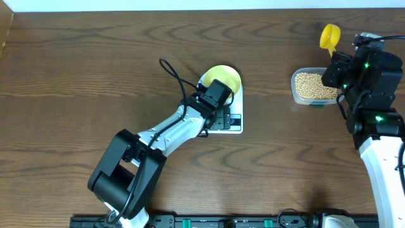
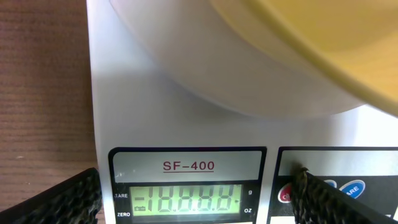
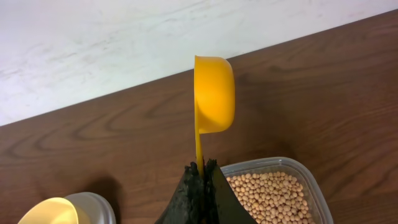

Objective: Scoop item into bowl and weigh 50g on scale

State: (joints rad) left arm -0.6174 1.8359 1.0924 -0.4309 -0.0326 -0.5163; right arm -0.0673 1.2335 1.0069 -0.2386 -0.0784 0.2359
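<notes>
The pale yellow bowl [image 1: 224, 76] [image 2: 323, 50] sits on the white scale [image 1: 235, 126] [image 2: 186, 124] at mid-table. My left gripper [image 1: 218, 109] [image 2: 199, 202] hangs low over the scale's front, open, its fingers straddling the lit display [image 2: 193, 199]. The right fingertip [image 2: 303, 174] is at the red button. My right gripper [image 1: 334, 62] [image 3: 202, 169] is shut on the handle of a yellow scoop [image 1: 329, 36] [image 3: 214, 93], held up on edge over the table behind the tub. Tan beans [image 1: 313, 85] [image 3: 273, 193] fill the clear tub.
The clear plastic tub [image 1: 295, 94] [image 3: 311, 180] stands at the right, just in front of my right gripper. A black cable [image 1: 174, 73] loops left of the scale. The table's far edge meets a white wall [image 3: 124, 37].
</notes>
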